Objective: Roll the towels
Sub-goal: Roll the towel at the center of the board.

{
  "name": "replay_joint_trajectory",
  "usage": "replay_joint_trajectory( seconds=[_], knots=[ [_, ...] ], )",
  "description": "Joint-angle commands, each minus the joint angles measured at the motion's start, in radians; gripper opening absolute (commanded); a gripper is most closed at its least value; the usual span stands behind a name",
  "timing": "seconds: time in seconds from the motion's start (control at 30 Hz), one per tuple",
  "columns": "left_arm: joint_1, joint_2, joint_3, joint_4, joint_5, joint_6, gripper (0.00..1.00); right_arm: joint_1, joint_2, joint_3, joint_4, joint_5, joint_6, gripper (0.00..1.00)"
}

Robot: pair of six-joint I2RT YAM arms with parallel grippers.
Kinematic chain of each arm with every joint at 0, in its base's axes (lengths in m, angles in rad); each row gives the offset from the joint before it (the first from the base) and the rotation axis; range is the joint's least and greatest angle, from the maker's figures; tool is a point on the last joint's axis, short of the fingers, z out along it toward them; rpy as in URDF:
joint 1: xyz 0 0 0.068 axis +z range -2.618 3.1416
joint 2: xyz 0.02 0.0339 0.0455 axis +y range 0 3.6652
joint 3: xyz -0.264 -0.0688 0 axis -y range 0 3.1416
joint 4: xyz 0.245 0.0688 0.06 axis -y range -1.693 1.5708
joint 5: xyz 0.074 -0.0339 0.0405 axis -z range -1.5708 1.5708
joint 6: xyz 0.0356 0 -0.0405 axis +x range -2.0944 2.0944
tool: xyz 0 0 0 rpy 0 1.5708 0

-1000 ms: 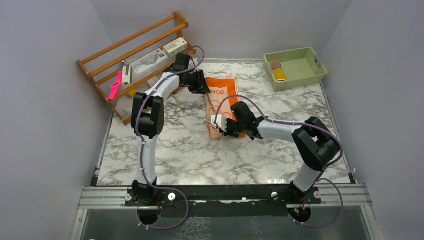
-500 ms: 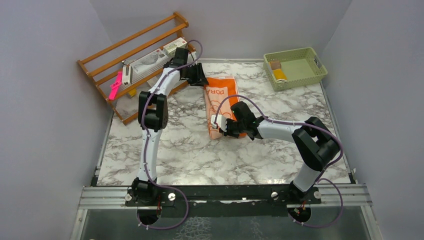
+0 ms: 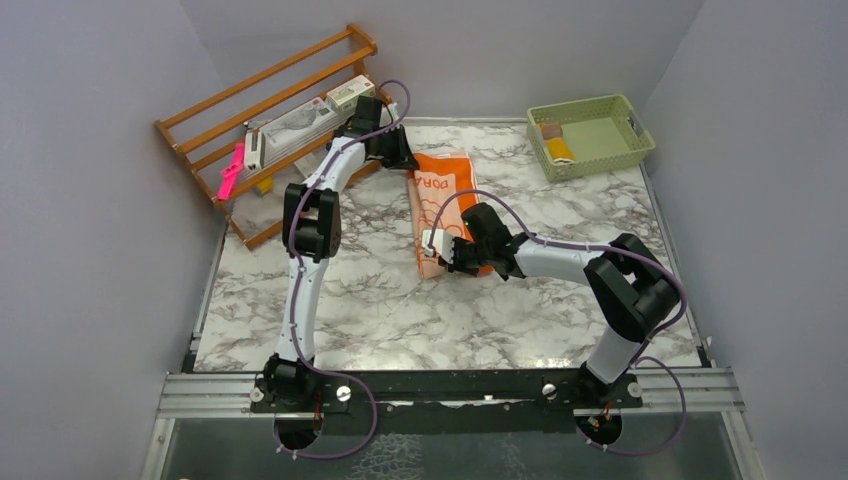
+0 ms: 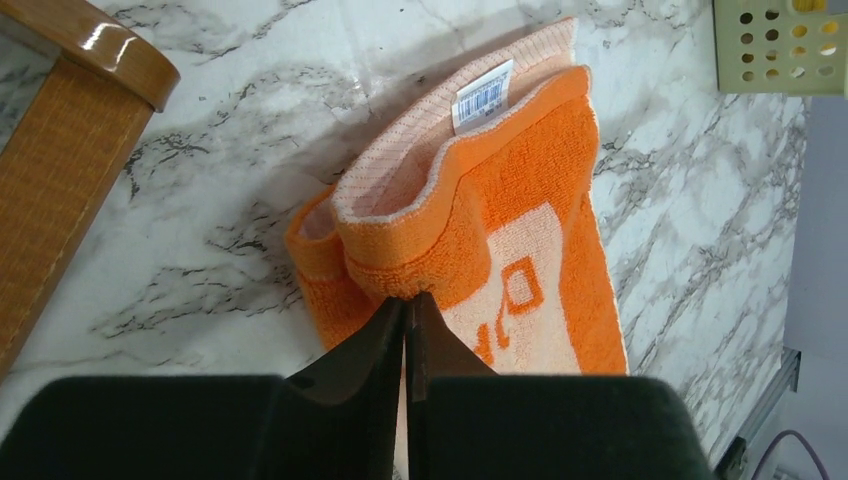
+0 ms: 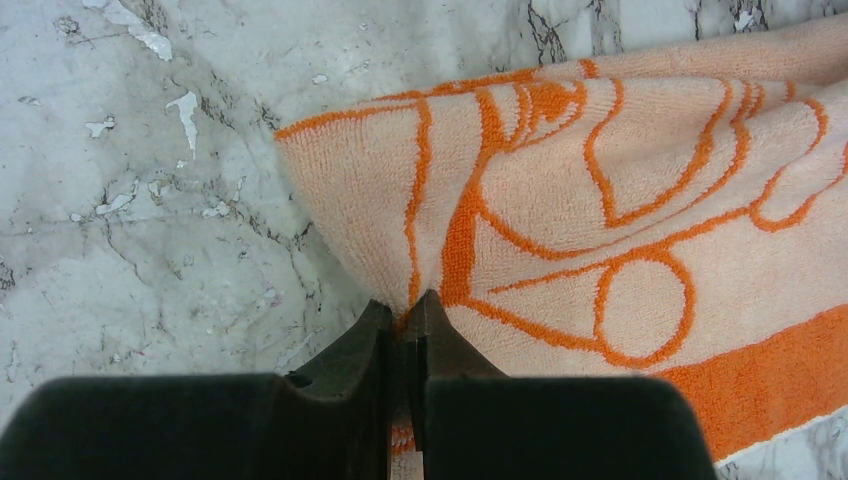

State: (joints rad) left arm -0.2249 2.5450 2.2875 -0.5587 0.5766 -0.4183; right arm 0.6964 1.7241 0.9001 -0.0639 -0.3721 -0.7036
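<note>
The orange and pale peach printed towel (image 3: pixel 445 195) lies folded lengthwise on the marble table, mid-back. My left gripper (image 3: pixel 402 160) is shut on the towel's far left corner; the left wrist view shows the jaws pinching a fold of orange cloth (image 4: pixel 440 245) with a barcode label. My right gripper (image 3: pixel 447 252) is shut on the towel's near edge; the right wrist view shows the jaws pinching the peach cloth with orange outlines (image 5: pixel 560 220). A mustard-yellow roll (image 3: pixel 558 149) sits in the green basket.
A green basket (image 3: pixel 610 150) stands at the back right, with a brown item beside the yellow roll. A wooden rack (image 3: pixel 255 120) holding boxes and a pink item stands at the back left, close behind my left arm. Grey walls enclose the table.
My left arm has stretched further back and slightly right, closing its gripper on the towel's far corner. My right arm and the towel's near end have stayed put.
</note>
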Motion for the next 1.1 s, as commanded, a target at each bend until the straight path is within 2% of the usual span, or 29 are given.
replay_joint_trajectory(
  seconds=[0.0, 0.37, 0.67, 0.9, 1.07],
  knots=[
    [-0.005, 0.052, 0.04, 0.006, 0.048, -0.036, 0.0, -0.006, -0.021, -0.003, -0.025, 0.007, 0.005, 0.01],
    [0.058, -0.105, 0.069, -0.008, 0.003, -0.056, 0.0, -0.006, -0.021, -0.001, -0.033, 0.0, 0.003, 0.01],
    [0.068, -0.146, 0.144, -0.091, -0.058, -0.083, 0.0, -0.006, -0.027, -0.007, -0.04, -0.007, -0.01, 0.01],
    [0.078, -0.114, 0.247, -0.095, -0.098, -0.127, 0.0, -0.007, -0.047, -0.025, -0.057, -0.039, -0.041, 0.01],
    [0.082, -0.065, 0.263, -0.094, -0.095, -0.143, 0.0, -0.006, -0.064, -0.036, -0.063, -0.05, -0.048, 0.01]
  ],
)
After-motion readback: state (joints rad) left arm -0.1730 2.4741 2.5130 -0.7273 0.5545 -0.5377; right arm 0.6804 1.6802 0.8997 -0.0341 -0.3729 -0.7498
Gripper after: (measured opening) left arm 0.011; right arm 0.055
